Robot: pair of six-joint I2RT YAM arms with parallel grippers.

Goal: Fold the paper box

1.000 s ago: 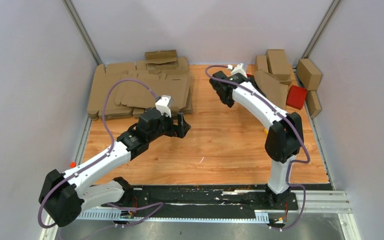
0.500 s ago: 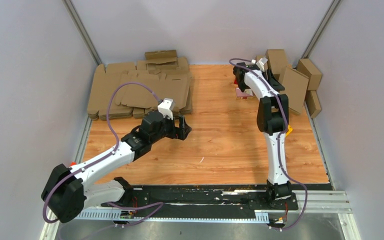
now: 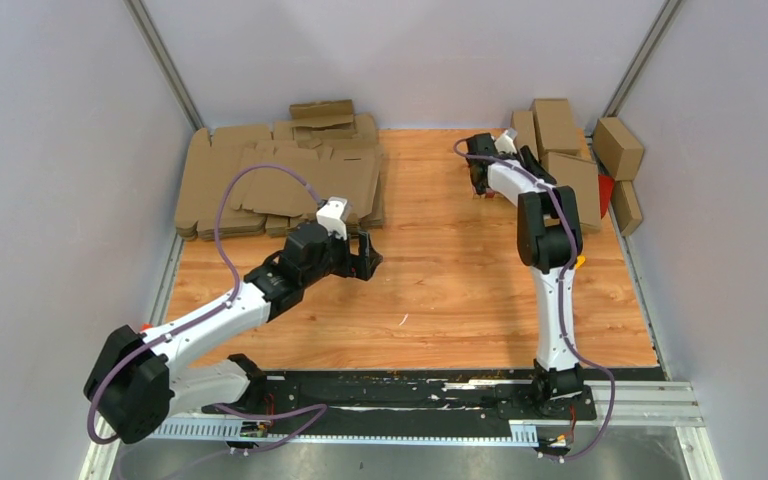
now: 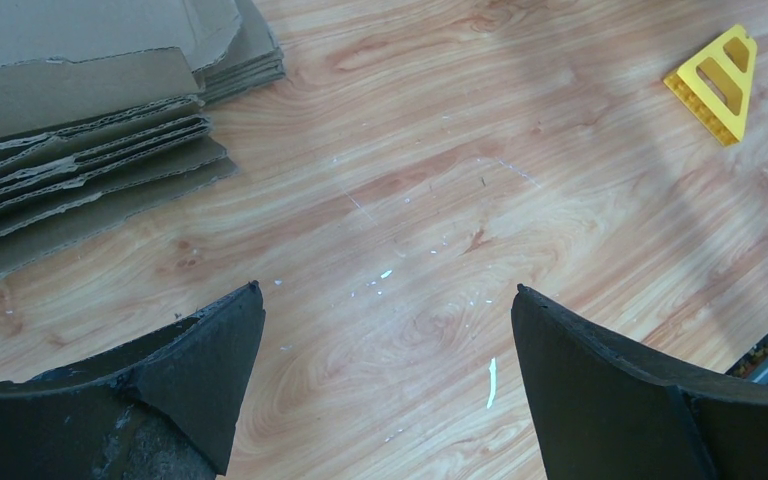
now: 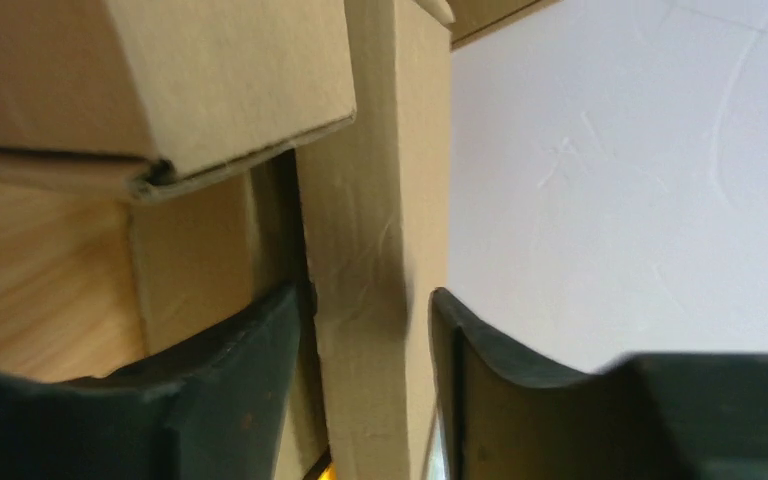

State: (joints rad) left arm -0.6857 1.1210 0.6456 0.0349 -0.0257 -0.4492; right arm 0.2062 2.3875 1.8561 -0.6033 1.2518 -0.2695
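The paper box [image 3: 573,185], a wide, shallow, folded brown box, stands on edge at the back right among other boxes. My right gripper [image 3: 548,172] reaches to it; its fingers are largely hidden under the arm in the top view. In the right wrist view the right gripper [image 5: 368,295] is letting go of a panel of the box [image 5: 375,250], with a white wall behind. My left gripper [image 3: 365,262] hovers over bare wood at mid-left, jaws wide apart and empty; the left wrist view shows the left gripper [image 4: 388,290] above the tabletop.
A stack of flat brown blanks [image 3: 280,180] lies at the back left, its edge in the left wrist view [image 4: 80,150]. Narrower finished boxes [image 3: 557,122] and a red box [image 3: 606,190] sit at the back right. A yellow triangle [image 3: 580,262] lies by the right arm.
My right arm has lowered the paper box in the pile of boxes at the back right. The left arm has barely moved.
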